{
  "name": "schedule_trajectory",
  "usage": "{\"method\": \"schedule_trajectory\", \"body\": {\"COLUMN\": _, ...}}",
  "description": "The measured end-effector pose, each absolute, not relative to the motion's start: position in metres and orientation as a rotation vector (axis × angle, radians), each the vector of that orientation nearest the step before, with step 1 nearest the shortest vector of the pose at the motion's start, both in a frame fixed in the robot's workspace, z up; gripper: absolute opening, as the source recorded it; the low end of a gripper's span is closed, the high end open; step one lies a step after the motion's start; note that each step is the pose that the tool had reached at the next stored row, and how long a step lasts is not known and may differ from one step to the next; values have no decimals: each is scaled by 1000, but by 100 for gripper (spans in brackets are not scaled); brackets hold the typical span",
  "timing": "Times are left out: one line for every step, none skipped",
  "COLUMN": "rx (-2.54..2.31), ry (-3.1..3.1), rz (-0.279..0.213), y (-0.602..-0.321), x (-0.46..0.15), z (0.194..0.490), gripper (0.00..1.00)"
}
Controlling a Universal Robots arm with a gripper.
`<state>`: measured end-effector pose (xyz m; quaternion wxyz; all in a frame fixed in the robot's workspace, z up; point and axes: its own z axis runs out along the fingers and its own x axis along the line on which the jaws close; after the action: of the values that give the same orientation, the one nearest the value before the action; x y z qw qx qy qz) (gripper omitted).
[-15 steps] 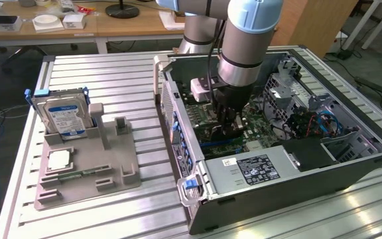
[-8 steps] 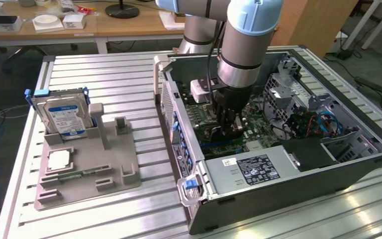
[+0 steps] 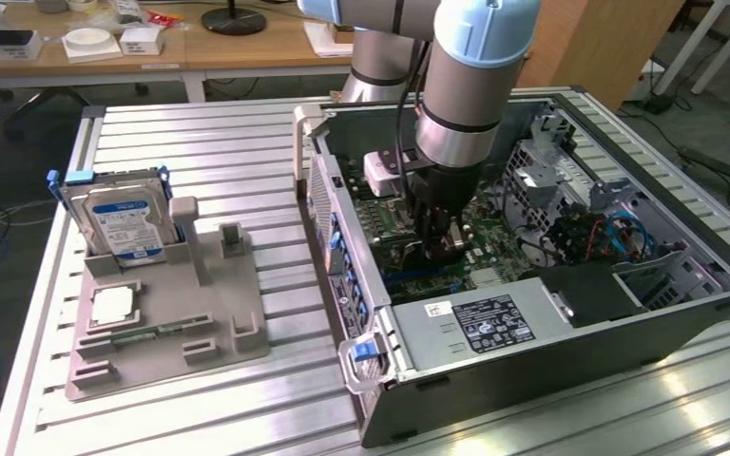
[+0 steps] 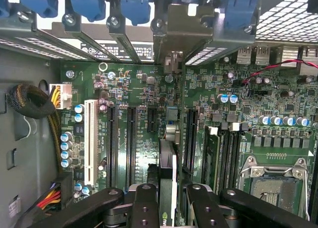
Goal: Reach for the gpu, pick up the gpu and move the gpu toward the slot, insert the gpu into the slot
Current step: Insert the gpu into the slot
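My gripper (image 4: pixel 167 198) clamped on gpu (image 4: pixel 167 181), card held edge-on above motherboard (image 4: pixel 139 138) inside computer case (image 3: pixel 568 342). Reach, pickup complete. Card appears over slot (image 4: pixel 164 128); seating not confirmed.

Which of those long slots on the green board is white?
The white slot is the one at the row's end nearest the bundle of coloured wires. All the other long slots are black.
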<state>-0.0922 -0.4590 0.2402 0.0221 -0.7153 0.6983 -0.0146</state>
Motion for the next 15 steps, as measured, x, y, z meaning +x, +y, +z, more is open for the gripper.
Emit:
{"method": "schedule_trajectory", "body": {"rx": -2216, "ry": 2163, "rz": -45, "y": -459, "x": -92, "z": 240, "gripper": 27}}
{"method": "schedule_trajectory", "body": {"rx": -2216, "ry": 2163, "rz": -45, "y": -459, "x": -92, "z": 240, "gripper": 27}}
{"method": "schedule_trajectory", "body": {"rx": -2216, "ry": 2163, "rz": -45, "y": -459, "x": -92, "z": 240, "gripper": 27}}
{"method": "schedule_trajectory", "body": {"rx": -2216, "ry": 2163, "rz": -45, "y": -459, "x": -92, "z": 240, "gripper": 27}}
{"method": "schedule_trajectory", "body": {"rx": -2216, "ry": 2163, "rz": -45, "y": -459, "x": -92, "z": 240, "gripper": 27}}
{"method": "schedule_trajectory", "body": {"rx": -2216, "ry": 2163, "rz": -45, "y": -459, "x": -92, "z": 240, "gripper": 27}}
{"method": "schedule_trajectory", "body": {"rx": -2216, "ry": 2163, "rz": -45, "y": -459, "x": -92, "z": 240, "gripper": 27}}
{"method": "schedule_trajectory", "body": {"rx": -2216, "ry": 2163, "rz": -45, "y": -459, "x": -92, "z": 240, "gripper": 27}}
{"method": "schedule_trajectory", "body": {"rx": -2216, "ry": 2163, "rz": -45, "y": -459, "x": -92, "z": 240, "gripper": 27}}
{"method": "schedule_trajectory", "body": {"rx": -2216, "ry": 2163, "rz": -45, "y": -459, "x": -92, "z": 240, "gripper": 27}}
{"method": "schedule_trajectory", "body": {"rx": -2216, "ry": 2163, "rz": -45, "y": -459, "x": -92, "z": 239, "gripper": 27}}
{"method": "schedule_trajectory", "body": {"rx": -2216, "ry": 2163, "rz": -45, "y": -459, "x": -92, "z": 239, "gripper": 27}}
{"method": "schedule_trajectory", "body": {"rx": -2216, "ry": 2163, "rz": -45, "y": -459, "x": -92, "z": 238, "gripper": 27}}
{"method": "schedule_trajectory", "body": {"rx": -2216, "ry": 2164, "rz": -45, "y": -459, "x": -92, "z": 238, "gripper": 27}}
{"method": "schedule_trajectory", "body": {"rx": -2216, "ry": 2163, "rz": -45, "y": -459, "x": -92, "z": 238, "gripper": 27}}
